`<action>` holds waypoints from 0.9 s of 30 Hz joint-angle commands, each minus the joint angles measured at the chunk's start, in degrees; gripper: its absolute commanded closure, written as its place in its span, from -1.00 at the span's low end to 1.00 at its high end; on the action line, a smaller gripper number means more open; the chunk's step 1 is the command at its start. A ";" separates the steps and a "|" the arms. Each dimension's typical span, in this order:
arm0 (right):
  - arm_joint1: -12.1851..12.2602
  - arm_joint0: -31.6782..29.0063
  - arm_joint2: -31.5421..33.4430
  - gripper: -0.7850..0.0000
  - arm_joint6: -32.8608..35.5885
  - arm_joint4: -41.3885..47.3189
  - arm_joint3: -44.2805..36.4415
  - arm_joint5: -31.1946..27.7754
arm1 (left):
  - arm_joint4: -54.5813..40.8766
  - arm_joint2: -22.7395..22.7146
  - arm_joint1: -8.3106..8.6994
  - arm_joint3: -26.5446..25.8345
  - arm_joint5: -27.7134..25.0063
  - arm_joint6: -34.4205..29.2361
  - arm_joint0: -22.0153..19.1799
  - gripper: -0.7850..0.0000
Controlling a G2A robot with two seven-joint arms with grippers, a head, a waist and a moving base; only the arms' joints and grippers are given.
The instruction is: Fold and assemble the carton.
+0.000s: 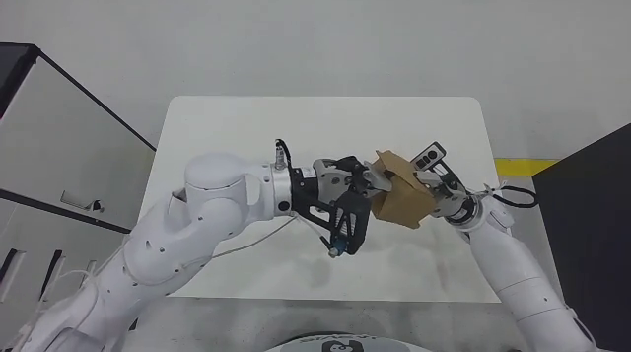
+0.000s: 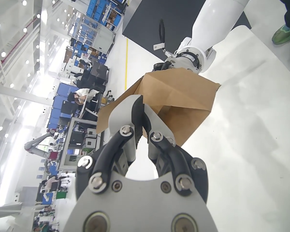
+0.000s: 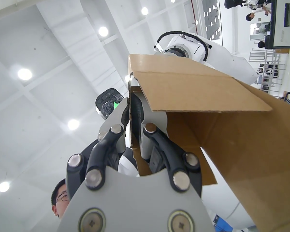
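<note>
Two claws, one carton (image 1: 399,194)?
— Yes. Left claw (image 2: 141,107) is closed with its tips against the carton, no flap between them; right claw (image 3: 130,100) is clamped on a wall edge.
— And the carton's place?
— Half-folded between both claws, over the white counter (image 1: 296,125).

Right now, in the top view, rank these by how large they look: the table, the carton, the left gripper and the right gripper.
1. table
2. carton and left gripper: they look about alike, so unranked
3. right gripper: smallest as seen, partly hidden by the carton
</note>
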 commanded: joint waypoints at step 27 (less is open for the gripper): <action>0.83 0.86 -2.39 1.00 0.00 1.25 -0.33 -1.27 | 1.00 2.02 -0.65 2.54 -0.54 0.47 -1.41 1.00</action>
